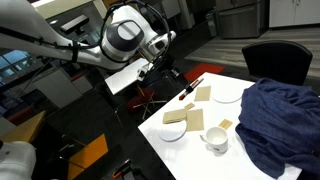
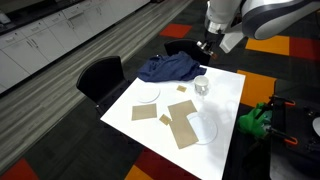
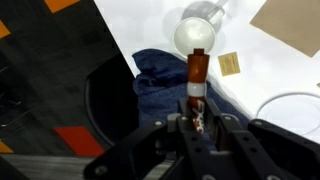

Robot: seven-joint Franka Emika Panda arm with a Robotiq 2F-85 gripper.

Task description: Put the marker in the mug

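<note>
- Step in hand: carry. The marker (image 3: 196, 72) is off the desk (image 2: 225, 110) and held in the air; it is not yet in the mug (image 3: 195, 35).
- Claw (image 3: 196, 115): clenched around the marker's middle, jaws drawn narrow against the barrel. The marker projects on both sides of the fingertips. The claw touches nothing else.
- Marker: dark reddish barrel with a pale band, roughly crosswise to the claw's axis. In the wrist view one end points at the mug's white rim.
- Mug (image 2: 202, 88): upright, handle to one side, set in from the desk edges. It sits just beside the blue cloth (image 2: 168, 68), which drapes over one corner of the desk.
- Height: in an exterior view the claw (image 2: 207, 45) hangs well above the mug, roughly over it.
- Near items: a white plate (image 1: 173, 128) toward the opposite edge and a small cardboard square (image 3: 230, 63) close to the mug. Neither stands in the way of a descent.
- Next move, as judged: centre the tip over the mouth and lower until the tip is inside the rim, then let go. The mouth is small, so an offset risks striking the rim or tipping the mug.
</note>
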